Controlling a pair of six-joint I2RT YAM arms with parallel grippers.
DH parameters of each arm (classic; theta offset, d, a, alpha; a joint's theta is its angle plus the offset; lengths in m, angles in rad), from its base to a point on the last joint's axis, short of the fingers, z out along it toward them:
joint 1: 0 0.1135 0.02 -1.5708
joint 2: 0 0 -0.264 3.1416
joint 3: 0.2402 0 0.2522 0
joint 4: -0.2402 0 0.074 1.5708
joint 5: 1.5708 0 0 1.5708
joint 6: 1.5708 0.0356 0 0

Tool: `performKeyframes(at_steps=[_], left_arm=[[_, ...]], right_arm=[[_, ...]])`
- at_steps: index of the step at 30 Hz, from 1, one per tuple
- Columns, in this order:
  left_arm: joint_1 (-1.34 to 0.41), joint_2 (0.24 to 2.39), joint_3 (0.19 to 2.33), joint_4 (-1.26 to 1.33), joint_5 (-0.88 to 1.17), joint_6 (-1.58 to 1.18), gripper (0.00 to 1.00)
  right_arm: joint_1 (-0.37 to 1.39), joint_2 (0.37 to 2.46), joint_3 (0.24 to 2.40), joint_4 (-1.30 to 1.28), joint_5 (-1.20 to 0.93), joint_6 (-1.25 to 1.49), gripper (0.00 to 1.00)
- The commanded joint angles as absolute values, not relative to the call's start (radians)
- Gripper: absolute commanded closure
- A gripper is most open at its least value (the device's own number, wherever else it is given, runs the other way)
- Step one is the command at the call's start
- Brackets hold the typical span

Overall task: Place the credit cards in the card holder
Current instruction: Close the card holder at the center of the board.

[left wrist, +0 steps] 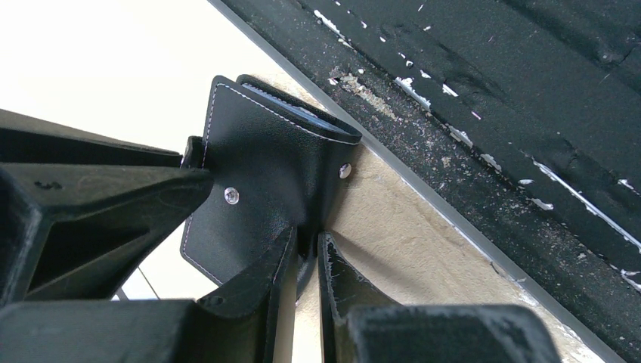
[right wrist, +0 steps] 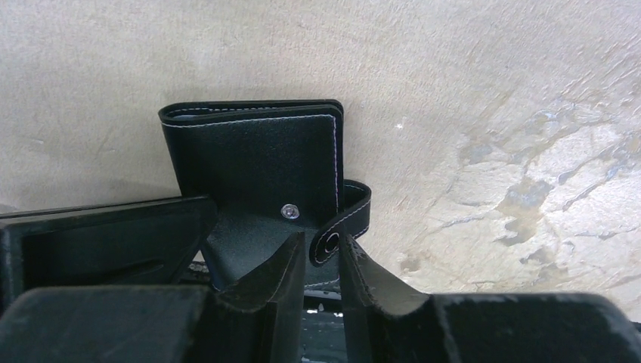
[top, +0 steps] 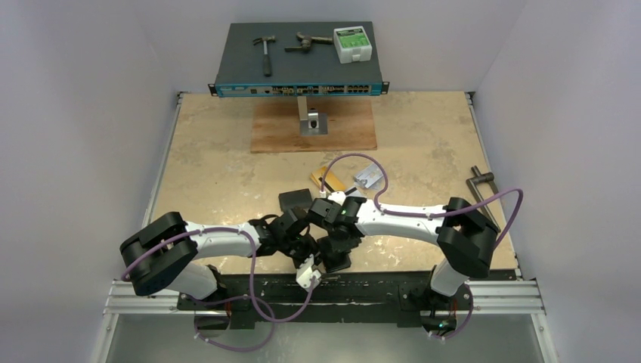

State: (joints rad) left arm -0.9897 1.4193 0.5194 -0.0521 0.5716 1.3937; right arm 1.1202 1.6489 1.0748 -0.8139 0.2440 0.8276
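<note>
The black card holder (top: 337, 259) is at the table's near edge, partly open between both grippers. In the left wrist view it (left wrist: 264, 151) shows a stitched flap and two snap studs. My left gripper (left wrist: 306, 243) is shut on its lower fold, also seen from above (top: 308, 246). In the right wrist view the holder (right wrist: 257, 159) stands on edge, and my right gripper (right wrist: 322, 246) is closing at its snap tab (right wrist: 349, 212). A gold-orange card (top: 330, 180) and a silver-grey card (top: 370, 178) lie on the table behind the arms. I cannot make out a third card.
A plain black pouch (top: 295, 200) lies just behind the left wrist. A wooden board (top: 314, 127) with a metal bracket and a network switch (top: 298, 76) carrying tools stand at the back. A metal tool (top: 481, 181) lies at the right edge. The black front rail (left wrist: 491, 113) runs beside the holder.
</note>
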Motion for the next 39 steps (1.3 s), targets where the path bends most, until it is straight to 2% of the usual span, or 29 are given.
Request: performKeyframes(at_steps=[1, 7, 15, 23, 39], left_arm=[[-0.992, 1.425, 0.494, -0.081, 0.566, 1.343, 0.87], [-0.992, 1.424, 0.492, -0.08, 0.559, 1.352, 0.87], [-0.997, 1.423, 0.431, 0.039, 0.509, 1.452, 0.86], [-1.026, 1.443, 0.361, 0.172, 0.428, 1.552, 0.86], [-1.032, 1.445, 0.371, 0.149, 0.407, 1.531, 0.86]], right_arm=[[1.146, 1.62, 1.047, -0.826, 0.236, 0.88, 0.81], [1.146, 1.614, 1.06, -0.828, 0.252, 0.879, 1.0], [1.135, 1.598, 1.038, -0.804, 0.261, 0.895, 1.0], [1.047, 1.553, 0.985, -0.7, 0.165, 0.891, 1.0], [1.01, 1.588, 0.979, -0.661, 0.071, 0.831, 1.0]])
